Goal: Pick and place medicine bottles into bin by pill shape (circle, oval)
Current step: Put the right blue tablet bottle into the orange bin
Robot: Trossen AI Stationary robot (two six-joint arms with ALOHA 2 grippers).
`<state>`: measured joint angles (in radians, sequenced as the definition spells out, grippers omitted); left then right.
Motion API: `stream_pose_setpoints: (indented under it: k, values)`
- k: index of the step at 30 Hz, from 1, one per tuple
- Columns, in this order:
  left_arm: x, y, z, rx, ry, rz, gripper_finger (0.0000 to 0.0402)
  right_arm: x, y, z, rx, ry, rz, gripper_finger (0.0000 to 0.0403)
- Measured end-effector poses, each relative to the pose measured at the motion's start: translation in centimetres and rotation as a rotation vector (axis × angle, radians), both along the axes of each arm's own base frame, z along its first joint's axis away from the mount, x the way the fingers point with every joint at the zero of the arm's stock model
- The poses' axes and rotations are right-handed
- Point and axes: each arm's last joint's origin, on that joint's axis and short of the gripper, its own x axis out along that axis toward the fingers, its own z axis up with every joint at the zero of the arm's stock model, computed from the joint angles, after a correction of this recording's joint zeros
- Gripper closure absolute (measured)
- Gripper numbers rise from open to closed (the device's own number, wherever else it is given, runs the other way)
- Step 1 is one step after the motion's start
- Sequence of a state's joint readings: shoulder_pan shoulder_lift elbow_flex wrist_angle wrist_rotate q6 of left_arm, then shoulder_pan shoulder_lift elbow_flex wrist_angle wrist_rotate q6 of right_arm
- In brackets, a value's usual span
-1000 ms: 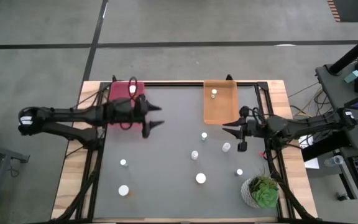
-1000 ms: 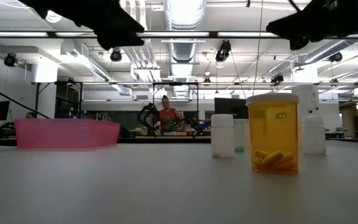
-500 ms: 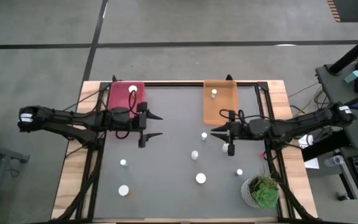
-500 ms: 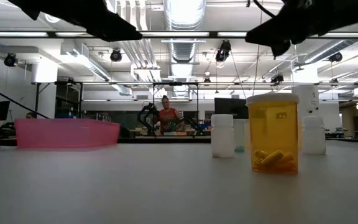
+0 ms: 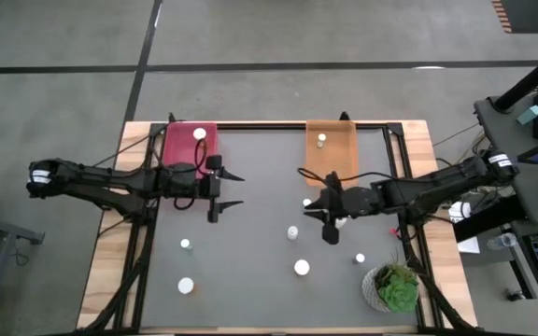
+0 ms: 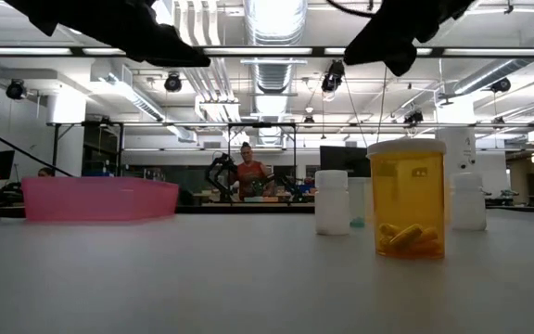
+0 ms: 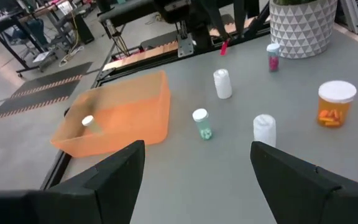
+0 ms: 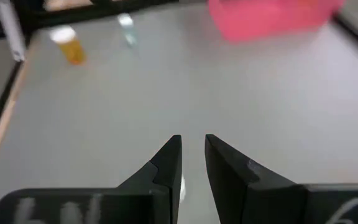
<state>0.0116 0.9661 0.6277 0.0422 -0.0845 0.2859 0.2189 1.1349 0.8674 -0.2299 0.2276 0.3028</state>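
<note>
Several small white-capped medicine bottles stand upright on the grey table, among them a white one [image 5: 307,203], one nearer [image 5: 292,231] and an orange one [image 6: 406,199]. One bottle lies in the pink tray [image 5: 199,133] and one in the orange tray [image 5: 321,140]. My right gripper [image 5: 306,213] hangs above the table's middle beside the white bottle, empty, with a narrow gap between its fingers [image 8: 192,146]. My left gripper [image 5: 236,189] is wide open and empty beside the pink tray [image 5: 180,140]; it also shows in its wrist view [image 7: 194,146].
The orange tray [image 5: 332,173] stands at the far middle and the pink tray at the far left. A green plant in a white patterned pot [image 5: 395,287] stands at the near right corner. Two bottles [image 5: 185,245] [image 5: 186,285] stand at the near left, with bare table around them.
My right gripper has gone toward the table's left edge, from beside the orange tray's near right corner to above the bottles in the middle. My left gripper has shifted a little toward the near edge and stayed open. No bottle has moved.
</note>
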Motion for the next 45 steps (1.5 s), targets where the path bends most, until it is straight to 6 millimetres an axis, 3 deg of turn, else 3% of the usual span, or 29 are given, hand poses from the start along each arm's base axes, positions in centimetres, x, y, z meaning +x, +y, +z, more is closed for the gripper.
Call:
stream_pose_setpoints:
  k: [10,19,33,45]
  values:
    - [0.1,0.0,-0.2,-0.033,0.011,0.010,0.0125,1.3,0.3,1.0,0.163,0.448,-0.293,0.0339]
    - [0.0,0.0,1.8,0.090,-0.051,-0.025,0.0125,4.6,0.2,1.2,0.257,0.569,-0.473,0.0332]
    - [-1.3,0.0,2.2,0.146,-0.084,-0.036,0.0125,7.2,-3.0,-2.2,0.291,0.676,-0.645,0.0217]
    - [-1.2,0.0,2.1,0.166,-0.081,-0.040,0.0125,8.6,-4.0,-5.3,0.268,0.751,-0.692,0.0202]
